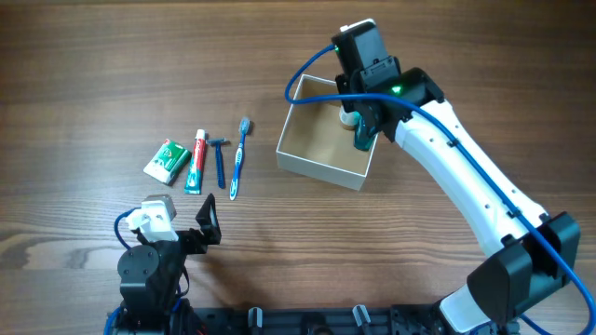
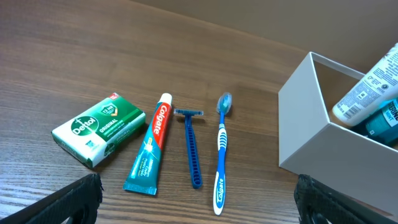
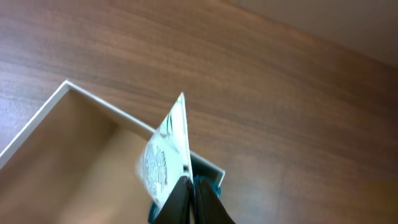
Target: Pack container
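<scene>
Well, at lower left the left gripper (image 1: 182, 221) gapes wide, empty. Above it on the counter (image 1: 93, 74) lie a Dettol soap box (image 1: 167, 159), Colgate toothpaste (image 1: 196, 160), razor (image 1: 220, 160) and toothbrush (image 1: 239, 158). Right of centre sits the container (image 1: 321, 167); over its far corner the right gripper (image 1: 363, 130) is clamped on a white tube (image 3: 165, 162).

Cardboard container (image 1: 321, 169), wood-grain table (image 1: 93, 74), plastic tube (image 3: 165, 158)
</scene>
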You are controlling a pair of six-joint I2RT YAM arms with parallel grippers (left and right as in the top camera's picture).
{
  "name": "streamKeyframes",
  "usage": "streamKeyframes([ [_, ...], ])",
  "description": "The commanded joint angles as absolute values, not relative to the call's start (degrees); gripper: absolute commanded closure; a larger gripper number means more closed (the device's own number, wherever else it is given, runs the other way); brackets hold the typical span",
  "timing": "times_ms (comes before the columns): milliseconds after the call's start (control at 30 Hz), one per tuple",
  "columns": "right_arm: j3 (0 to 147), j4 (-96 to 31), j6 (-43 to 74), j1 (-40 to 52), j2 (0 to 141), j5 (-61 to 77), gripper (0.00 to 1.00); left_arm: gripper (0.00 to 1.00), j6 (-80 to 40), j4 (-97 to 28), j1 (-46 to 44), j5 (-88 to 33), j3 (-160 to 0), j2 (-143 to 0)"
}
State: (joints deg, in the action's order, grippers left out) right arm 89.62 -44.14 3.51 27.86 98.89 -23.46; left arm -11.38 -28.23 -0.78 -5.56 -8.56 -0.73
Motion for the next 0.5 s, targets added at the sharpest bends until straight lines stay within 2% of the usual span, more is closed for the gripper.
streamKeyframes([
  [0,90.91,-42.92,1.45,26.98,98.24,-23.46,0.96,0.0,-10.87,-28.23,-0.4,-6.83,-8.03,-0.32],
  [33,90.91,-42.87,1.48,26.98,98.24,-23.46,0.94,0.0,-10.87,-28.25,-0.4,-6.83,-8.03,-0.32],
  [67,90.91,-42.87,1.48,27.0,98.24,-23.46,0.89,0.0,-10.87,-28.23,-0.4,-6.83,-8.03,-0.32],
  [133,90.91,-42.85,1.43,27.0,98.24,-23.46,0.56,0.0,-10.9,-28.23,-0.4,-6.83,-8.03,-0.32],
  [167,90.91,-42.96,1.45,27.03,98.24,-23.46,0.45,0.0,-10.9,-28.23,-0.4,-6.83,-8.03,-0.32],
  [200,90.91,-43.09,1.45,27.03,98.24,-23.46,0.39,0.0,-10.87,-28.23,-0.4,-6.83,-8.03,-0.32],
  [300,90.91,-43.68,1.43,27.03,98.24,-23.46,0.34,0.0,-10.87,-28.23,-0.4,-6.83,-8.03,-0.32],
  [467,90.98,-45.39,1.74,27.03,96.14,-22.65,0.32,0.0,-10.87,-28.23,-0.4,-6.83,-8.03,-0.32],
])
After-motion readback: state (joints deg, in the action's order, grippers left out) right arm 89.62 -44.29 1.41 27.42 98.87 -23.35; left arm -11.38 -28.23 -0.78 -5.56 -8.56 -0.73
